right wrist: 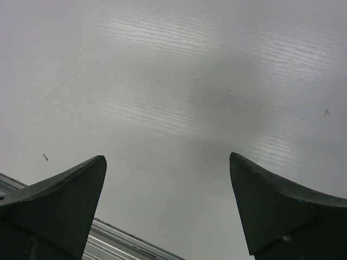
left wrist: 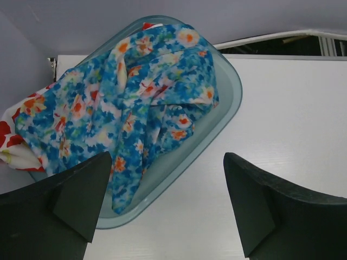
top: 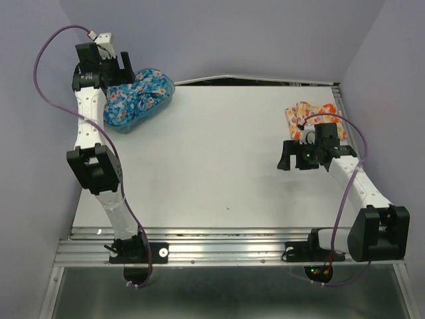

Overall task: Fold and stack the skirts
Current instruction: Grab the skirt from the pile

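**Limp, light cloth: pinch a raised fold, keep off the tub**

The right pincer point(right wrist: 167, 158) hangs wide and empty over bare table point(right wrist: 179, 81). The orange-yellow skirt point(top: 307, 114) lies on the table just beyond it, outside its own camera's view. Farther off, the left pincer point(left wrist: 167, 158) stands wide and empty above the teal tub point(left wrist: 232, 103). Just ahead of its fingertips the blue skirt point(left wrist: 135, 97) is heaped in the tub, and the poppy-print skirt point(left wrist: 13, 135) peeks out past one finger. The cloth looks thin, soft and light (it should sag and trail when lifted). I judge a raised ridge of the blue heap the best hold, clear of the slick rim
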